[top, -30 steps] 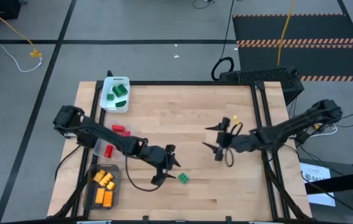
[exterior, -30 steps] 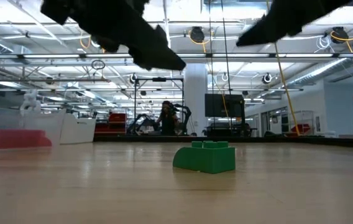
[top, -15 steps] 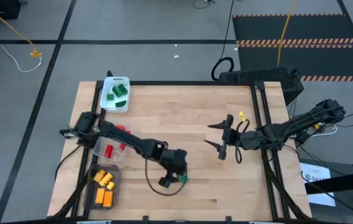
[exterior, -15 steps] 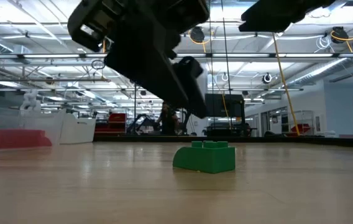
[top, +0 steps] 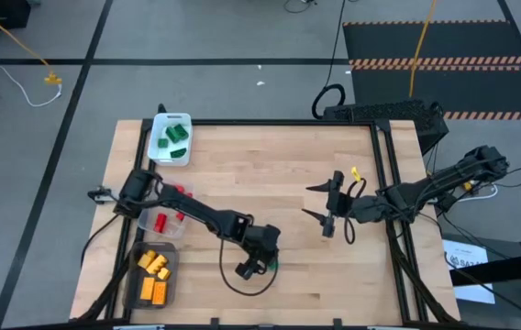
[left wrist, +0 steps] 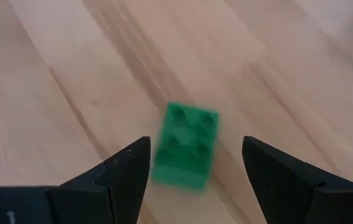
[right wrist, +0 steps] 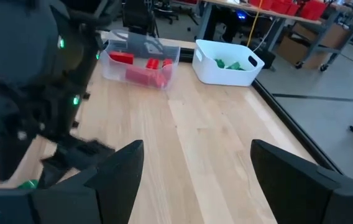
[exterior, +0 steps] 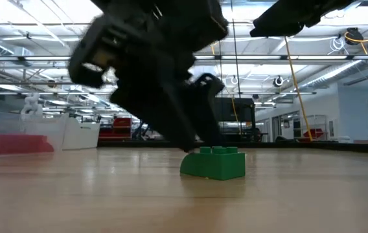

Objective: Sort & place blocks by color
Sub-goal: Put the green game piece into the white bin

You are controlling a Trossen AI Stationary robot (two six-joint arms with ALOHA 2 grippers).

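A single green block [left wrist: 186, 146] sits studs-up on the wooden table [top: 279, 165], near its front edge. My left gripper [left wrist: 195, 144] is open and slants down over it, one finger on either side, with bare wood showing between each finger and the block. In the low view the left gripper [exterior: 190, 129] hangs just above and beside the block [exterior: 214, 163]. My right gripper [top: 314, 202] is open, raised above the table's right half with nothing between its fingers.
On the table's left side stand three trays: a white tray [top: 171, 137] with green blocks at the far corner, a clear tray [top: 164, 213] with red blocks, and a dark tray [top: 153, 275] with orange blocks near the front. Bare wood lies between the arms.
My left gripper has gone toward the table's right and near edges and down to the green block, tipping more steeply downward, its fingers still open. The block has stayed in place.
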